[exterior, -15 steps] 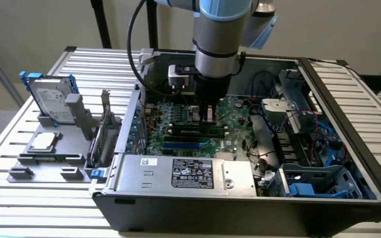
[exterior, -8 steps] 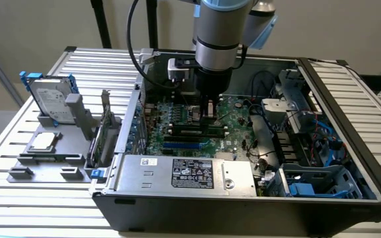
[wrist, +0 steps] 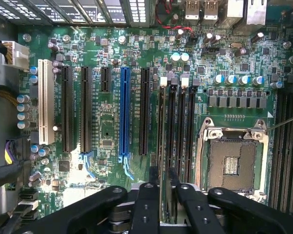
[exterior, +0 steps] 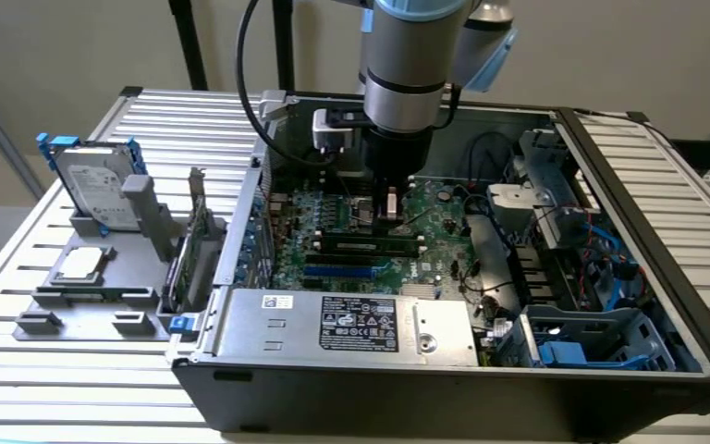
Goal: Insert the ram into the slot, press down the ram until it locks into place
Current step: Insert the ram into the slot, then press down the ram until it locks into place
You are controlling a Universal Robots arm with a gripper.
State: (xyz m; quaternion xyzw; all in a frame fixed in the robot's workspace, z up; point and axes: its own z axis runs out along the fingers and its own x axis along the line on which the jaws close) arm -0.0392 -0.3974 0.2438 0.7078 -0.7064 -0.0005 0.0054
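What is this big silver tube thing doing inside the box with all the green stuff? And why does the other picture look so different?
The silver tube is a robot arm. At its end sits a gripper, like a hand with two black fingers. The box is an open computer case, and the green stuff is its main circuit board.

One picture comes from a camera standing outside, looking at the whole scene. The other comes from a camera on the robot's wrist, looking straight down at the board.

In the wrist picture the fingers are closed on a thin green stick, the ram, which is memory for the computer. It stands on edge over one of the long black slots beside the square metal chip socket.

Outside the case, on the exterior view's left, a hard drive stands in a grey holder.
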